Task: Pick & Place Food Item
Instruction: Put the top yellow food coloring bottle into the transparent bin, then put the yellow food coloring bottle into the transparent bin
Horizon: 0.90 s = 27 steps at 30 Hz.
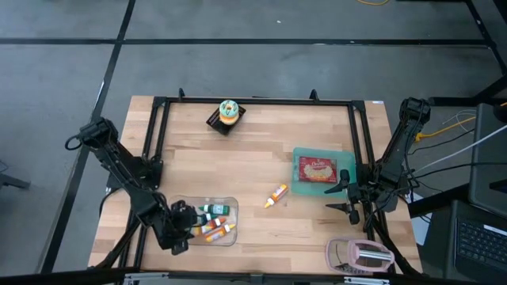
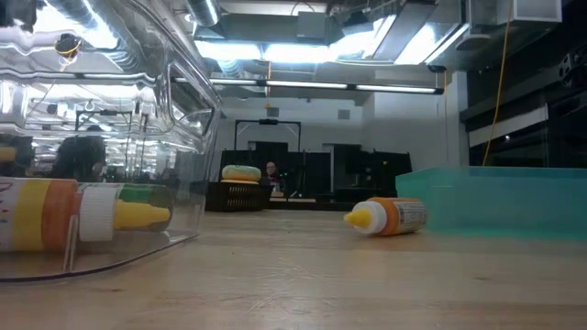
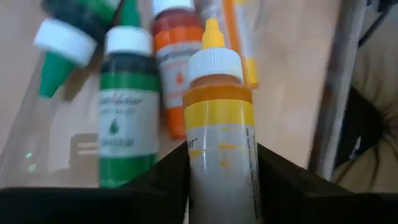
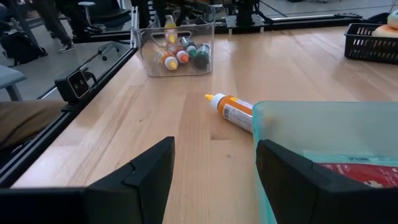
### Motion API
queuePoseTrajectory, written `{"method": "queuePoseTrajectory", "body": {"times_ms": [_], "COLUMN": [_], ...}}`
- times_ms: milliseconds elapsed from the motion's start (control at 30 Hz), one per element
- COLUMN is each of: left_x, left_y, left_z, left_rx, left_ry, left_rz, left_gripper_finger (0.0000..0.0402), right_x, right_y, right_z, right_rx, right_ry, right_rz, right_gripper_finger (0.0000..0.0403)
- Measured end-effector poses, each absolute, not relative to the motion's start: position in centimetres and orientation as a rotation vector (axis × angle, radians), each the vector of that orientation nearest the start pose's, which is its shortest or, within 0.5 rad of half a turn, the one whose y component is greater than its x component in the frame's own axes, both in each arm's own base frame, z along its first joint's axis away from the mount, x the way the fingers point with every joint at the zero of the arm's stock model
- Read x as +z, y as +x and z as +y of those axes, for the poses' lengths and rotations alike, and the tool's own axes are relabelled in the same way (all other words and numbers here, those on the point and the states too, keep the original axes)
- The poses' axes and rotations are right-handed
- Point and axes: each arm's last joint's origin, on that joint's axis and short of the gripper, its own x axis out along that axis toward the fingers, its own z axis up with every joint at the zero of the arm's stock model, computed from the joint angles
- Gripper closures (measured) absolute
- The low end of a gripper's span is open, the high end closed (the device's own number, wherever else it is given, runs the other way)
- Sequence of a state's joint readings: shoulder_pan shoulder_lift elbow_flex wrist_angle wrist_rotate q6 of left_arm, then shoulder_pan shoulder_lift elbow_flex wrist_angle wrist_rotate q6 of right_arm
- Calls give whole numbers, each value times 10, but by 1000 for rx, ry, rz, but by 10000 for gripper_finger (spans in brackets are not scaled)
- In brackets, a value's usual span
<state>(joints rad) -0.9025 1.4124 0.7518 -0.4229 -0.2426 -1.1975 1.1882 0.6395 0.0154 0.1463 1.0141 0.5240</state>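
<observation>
A clear bin [image 1: 228, 237] at the table's near left holds several food-colouring bottles, green [image 3: 127, 118] and orange [image 3: 174, 68] among them. My left gripper [image 1: 184, 226] reaches into the bin from its left end, with a yellow bottle [image 3: 219, 124] between its fingers. Another orange bottle [image 1: 276, 195] lies on its side on the bare wood at mid-table. My right gripper [image 4: 214, 180] stands open with nothing in it, beside the teal tray [image 1: 305, 187] at the right. My left gripper [image 3: 222, 149] pinches the yellow bottle by the two sides of its body [image 3: 199, 168], below the white cap, between its two fingers. The fingers slant down from the table's left and lie along the bottle, whose tip points away from them. It stands over the bottles in the bin.
The teal tray holds a red packet [image 1: 318, 169]. A black basket [image 1: 215, 122] with a round pastry stands at the far edge. A pink object [image 1: 360, 255] lies at the near right corner. Black frame rails [image 1: 253, 101] run along the table's sides.
</observation>
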Motion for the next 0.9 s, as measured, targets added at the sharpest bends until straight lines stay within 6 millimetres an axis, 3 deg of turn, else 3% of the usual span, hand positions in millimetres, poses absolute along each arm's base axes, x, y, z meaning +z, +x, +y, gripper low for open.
{"method": "queuePoseTrajectory", "body": {"times_ms": [267,467,633,900], "left_x": [197,231,247,237], "left_y": [170,181,210,274], "left_z": [-201,-194,-166,-102], "left_rx": [-51,10,101,168], "left_ry": [-448,-313,-246,-258], "left_rz": [957,692,628,618], "left_gripper_finger": [160,138,146,160], "right_x": [129,129,129,129], "right_y": [66,66,66,66], "right_z": [98,98,98,97], "right_rx": [92,92,86,75], "right_ry": [93,93,95,90], "right_rz": [243,243,241,235], "right_gripper_finger": [179,179,179,179]}}
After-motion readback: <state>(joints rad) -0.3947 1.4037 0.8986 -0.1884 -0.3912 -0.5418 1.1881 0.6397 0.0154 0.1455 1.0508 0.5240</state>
